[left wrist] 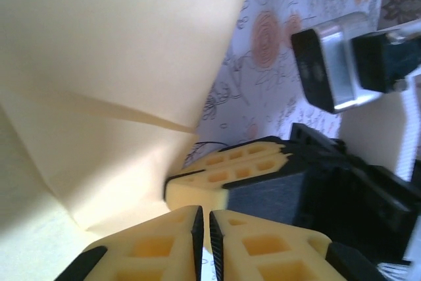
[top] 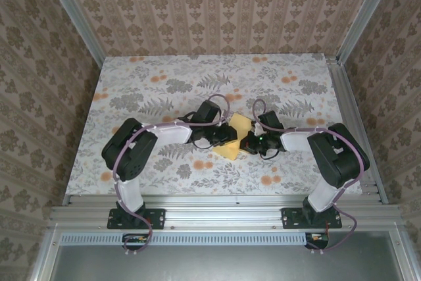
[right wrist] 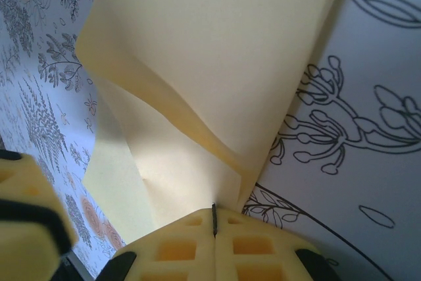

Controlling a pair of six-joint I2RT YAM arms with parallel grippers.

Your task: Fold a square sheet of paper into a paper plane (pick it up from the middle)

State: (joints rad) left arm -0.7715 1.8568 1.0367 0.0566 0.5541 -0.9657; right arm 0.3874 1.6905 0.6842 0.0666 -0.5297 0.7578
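1. At mid-table in the top view, the sheet (top: 231, 149) is mostly covered by the two wrists meeting over it, and both sets of fingertips are hidden there.
2. In its own wrist view, the left gripper (left wrist: 204, 218) has its pads nearly together, with a thin dark slit between them. It cannot be told whether paper sits in that slit, because the fingers cut off the sheet's near edge.
3. The right gripper (right wrist: 214, 212) is clenched, its pads meeting in a hairline seam. The sheet's folded edge (right wrist: 217, 97) runs down to the right of that seam, and no paper can be seen between the pads.
4. The sheet (left wrist: 112, 64) rests on the flowered cloth (right wrist: 368, 97), creased, with one flap over a lower layer.
5. From the left wrist, the sheet spreads ahead and to the left of the left pads. The right gripper's tips (left wrist: 177, 179) touch its corner just beyond them.
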